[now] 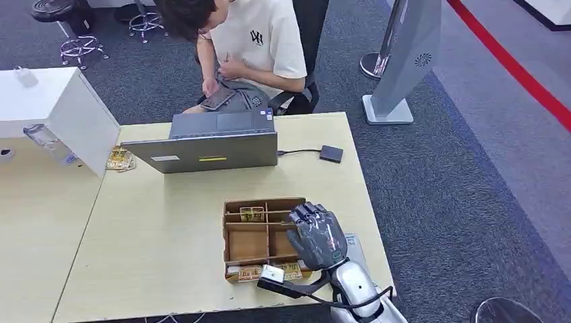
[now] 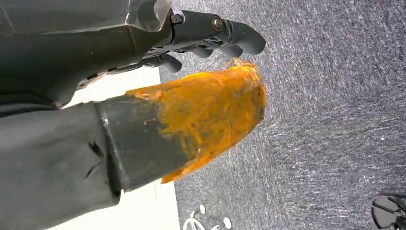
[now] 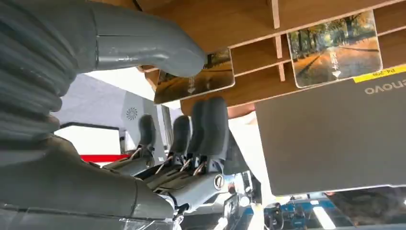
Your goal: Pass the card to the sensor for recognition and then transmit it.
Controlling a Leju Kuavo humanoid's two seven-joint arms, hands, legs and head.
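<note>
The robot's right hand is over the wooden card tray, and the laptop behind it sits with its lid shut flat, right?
Not quite. The right hand is over the wooden card tray, but the laptop is open, its lid raised, as the head view shows.

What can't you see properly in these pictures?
- Tray: its right compartments lie under the right hand, head view.
- Card: the thumb covers one corner, right wrist view; actual contact unclear.
- Sensor: too small for detail, head view.
</note>
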